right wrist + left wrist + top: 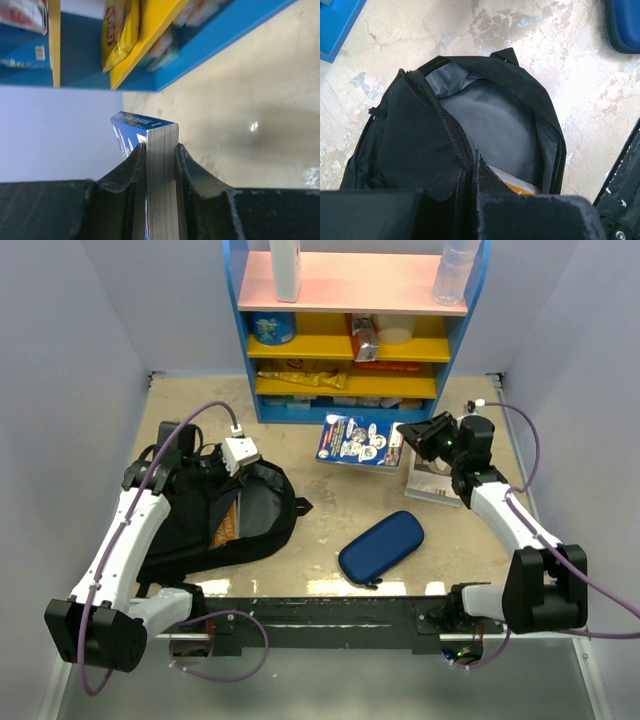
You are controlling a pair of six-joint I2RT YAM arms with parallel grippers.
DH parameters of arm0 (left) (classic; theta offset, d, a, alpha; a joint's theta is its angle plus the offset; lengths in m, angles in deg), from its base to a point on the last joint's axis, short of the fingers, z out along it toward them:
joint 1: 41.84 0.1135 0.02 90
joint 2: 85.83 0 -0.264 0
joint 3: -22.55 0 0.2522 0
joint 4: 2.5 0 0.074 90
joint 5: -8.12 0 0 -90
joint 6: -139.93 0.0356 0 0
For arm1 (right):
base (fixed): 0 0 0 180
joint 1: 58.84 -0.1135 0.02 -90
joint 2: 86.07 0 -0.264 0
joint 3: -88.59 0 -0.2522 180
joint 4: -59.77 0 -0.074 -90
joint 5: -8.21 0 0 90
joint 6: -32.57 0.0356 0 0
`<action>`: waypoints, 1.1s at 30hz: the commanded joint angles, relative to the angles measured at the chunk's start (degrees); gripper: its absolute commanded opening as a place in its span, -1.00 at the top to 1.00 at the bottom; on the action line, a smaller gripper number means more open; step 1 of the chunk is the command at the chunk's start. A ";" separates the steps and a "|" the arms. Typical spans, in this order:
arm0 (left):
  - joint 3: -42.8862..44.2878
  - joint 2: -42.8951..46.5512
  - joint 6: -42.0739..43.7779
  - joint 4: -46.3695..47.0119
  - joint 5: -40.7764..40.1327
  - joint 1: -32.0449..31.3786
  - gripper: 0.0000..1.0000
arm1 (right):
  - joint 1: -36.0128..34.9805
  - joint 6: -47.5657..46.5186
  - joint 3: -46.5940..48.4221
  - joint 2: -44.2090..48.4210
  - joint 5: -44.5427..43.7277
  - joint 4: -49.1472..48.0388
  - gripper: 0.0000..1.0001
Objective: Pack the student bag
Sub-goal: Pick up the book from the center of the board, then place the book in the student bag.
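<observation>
The student bag lies on the left of the table, black, its main compartment gaping toward the middle. My left gripper is shut on the edge of its top flap, holding the opening up. Grey lining shows inside, and an orange-and-white book corner lies at the bottom. My right gripper is shut on the right edge of a blue-covered book in front of the shelf. In the right wrist view its page block sits squeezed between both fingers.
A dark-blue oval pencil case lies in the middle near the front; its end shows in the left wrist view. Another book lies under my right arm. A blue-and-yellow shelf unit with snacks stands at the back.
</observation>
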 commanded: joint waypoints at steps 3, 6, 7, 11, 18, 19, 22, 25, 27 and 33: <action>1.87 0.05 -0.90 2.74 2.70 -0.49 1.00 | -5.59 6.20 -1.04 1.78 8.50 -1.24 1.00; 2.39 -0.04 -1.34 3.01 2.70 -0.49 1.00 | -10.34 7.86 -1.57 0.46 8.50 -1.67 1.00; 2.66 -0.04 -1.34 2.92 2.70 -0.41 1.00 | -11.32 8.66 -2.44 0.19 8.59 -3.41 1.00; 2.83 -0.04 -1.43 2.83 2.70 -0.41 1.00 | -15.27 11.48 -2.54 -1.65 8.42 -6.33 1.00; 3.80 -0.21 -1.95 2.83 4.10 -0.41 1.00 | -24.06 13.50 1.50 -8.50 6.22 -8.35 1.00; 4.32 -0.21 -2.04 2.74 4.45 -0.49 1.00 | -24.77 13.93 2.81 -9.64 6.04 -8.96 1.00; 5.73 -0.65 -2.22 2.13 5.95 -0.49 1.00 | -27.32 15.52 6.23 -14.56 6.04 -11.60 1.00; 6.52 -0.83 -1.96 1.25 6.39 -0.93 1.00 | -29.52 16.57 10.19 -19.48 6.39 -13.44 1.00; 6.44 -0.74 -1.52 0.72 6.21 -1.20 1.00 | -30.48 17.36 11.69 -21.77 6.31 -14.33 1.00; 6.26 -0.39 -1.51 0.72 6.13 -1.28 1.00 | -33.38 17.02 17.05 -26.08 3.06 -12.76 1.00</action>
